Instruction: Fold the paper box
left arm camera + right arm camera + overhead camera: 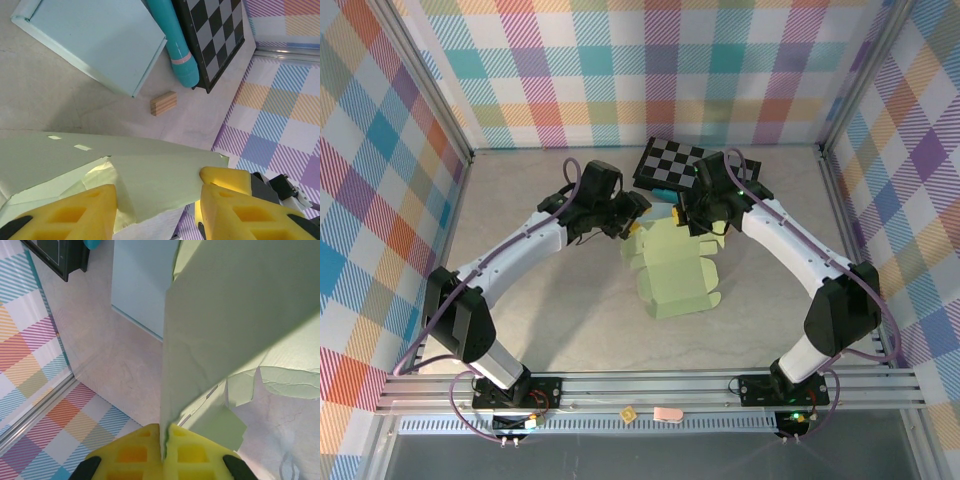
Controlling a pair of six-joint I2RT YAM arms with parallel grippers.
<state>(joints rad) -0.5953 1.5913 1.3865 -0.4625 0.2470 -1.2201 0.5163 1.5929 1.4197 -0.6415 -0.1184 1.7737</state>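
Two arms met over a pale green paper box [672, 270] that lay partly unfolded just right of centre in the top external view, on the grey table [560, 310]. Its far end rose toward the grippers, while its near end lay flat toward the bottom of the frame.

Left gripper [638, 212]: reached the upper left corner of the box. In the left wrist view the left gripper [157, 200] stood about half open, its yellow fingers [75, 215] set at the bottom edge of the frame. A creased flap of the box [150, 170] lay across the gap between them. No pinch on the flap was evident.

Right gripper [698, 215]: met the upper right corner of the box. In the right wrist view the right gripper [164, 432] was fully closed at the bottom centre of the frame. A thin upright edge of the box [240, 315] was clamped between its yellow pads, and the sheet ran from there to the upper right.

Other items: a black-and-white checkerboard [670, 163] lay at the upper centre of the top external view, beyond the box. A teal tube [177, 45] with a pink band lay beside the board in the left wrist view. A light blue box [95, 40] occupied the upper left of that frame. One small wooden block [164, 103] sat near its centre, just below the tube. Plaid walls [620, 70] enclosed the table.
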